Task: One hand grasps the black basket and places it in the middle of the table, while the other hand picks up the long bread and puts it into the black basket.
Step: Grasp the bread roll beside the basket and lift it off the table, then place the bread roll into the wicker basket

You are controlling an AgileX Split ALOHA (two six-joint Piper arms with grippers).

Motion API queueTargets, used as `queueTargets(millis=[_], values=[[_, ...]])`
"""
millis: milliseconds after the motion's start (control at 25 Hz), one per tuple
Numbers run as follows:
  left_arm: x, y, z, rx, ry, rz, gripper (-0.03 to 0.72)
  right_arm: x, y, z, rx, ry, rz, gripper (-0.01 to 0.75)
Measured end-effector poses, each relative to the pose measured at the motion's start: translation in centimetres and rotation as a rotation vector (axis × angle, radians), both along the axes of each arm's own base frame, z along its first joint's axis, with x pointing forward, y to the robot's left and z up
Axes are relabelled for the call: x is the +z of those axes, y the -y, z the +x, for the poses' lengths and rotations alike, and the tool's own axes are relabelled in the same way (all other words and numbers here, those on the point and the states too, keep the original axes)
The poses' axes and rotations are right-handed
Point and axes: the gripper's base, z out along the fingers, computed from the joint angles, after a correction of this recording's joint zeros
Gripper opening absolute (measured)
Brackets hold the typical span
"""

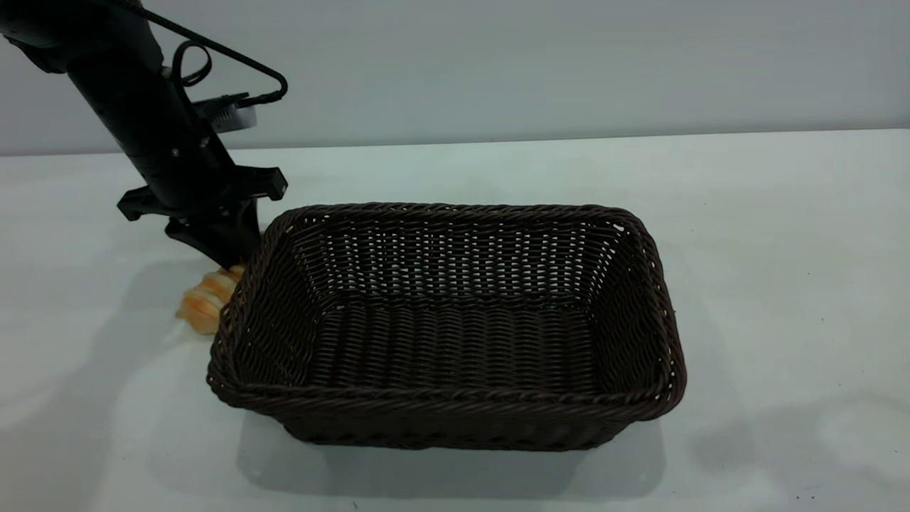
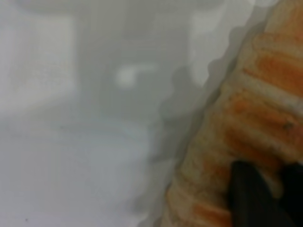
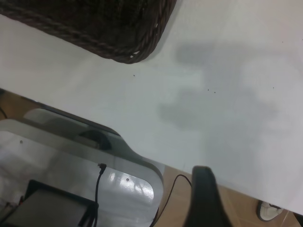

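Observation:
The black basket (image 1: 448, 323) stands empty in the middle of the table (image 1: 782, 235). The long bread (image 1: 206, 302) lies on the table against the basket's left outer wall, partly hidden by the rim. My left gripper (image 1: 231, 259) reaches down onto its middle. In the left wrist view its two dark fingers (image 2: 248, 198) pinch the top of the bread (image 2: 255, 113). My right gripper (image 3: 251, 208) does not show in the exterior view. Its wrist view has it open and empty, beyond the table's edge, with a corner of the basket (image 3: 118, 33) farther off.
The tabletop to the right of the basket and in front of it is bare white. In the right wrist view the table edge (image 3: 142, 156) runs across, with a grey stand (image 3: 71, 161), cables and brown floor below it.

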Motion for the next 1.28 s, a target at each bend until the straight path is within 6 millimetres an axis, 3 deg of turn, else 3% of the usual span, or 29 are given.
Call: queueTargets(millis=[80, 200, 440, 600, 1040, 1280], values=[[0.3, 0.0, 0.1, -0.001, 0.005, 0.001, 0.055, 0.0, 0.0, 0.0, 0.0, 0.0, 0.0, 0.541], [1.9, -0.1, 0.7, -0.02, 0.041, 0.015, 0.037, 0.0, 0.0, 0.0, -0.002, 0.0, 0.0, 0.541], [9.8, 0.3, 2.1, -0.072, 0.164, 0.014, 0.035, 0.0, 0.0, 0.0, -0.002, 0.001, 0.001, 0.541], [12.8, 2.3, 1.3, -0.212, 0.166, 0.017, 0.035, 0.0, 0.0, 0.1, -0.003, 0.011, 0.005, 0.541], [13.1, 14.5, -4.6, -0.646, 0.019, -0.01, 0.035, 0.1, -0.1, 0.2, -0.004, 0.025, 0.01, 0.541], [12.8, 18.6, -7.0, -0.734, -0.018, -0.058, 0.038, 0.1, -0.1, 0.2, -0.005, 0.025, 0.01, 0.541]])
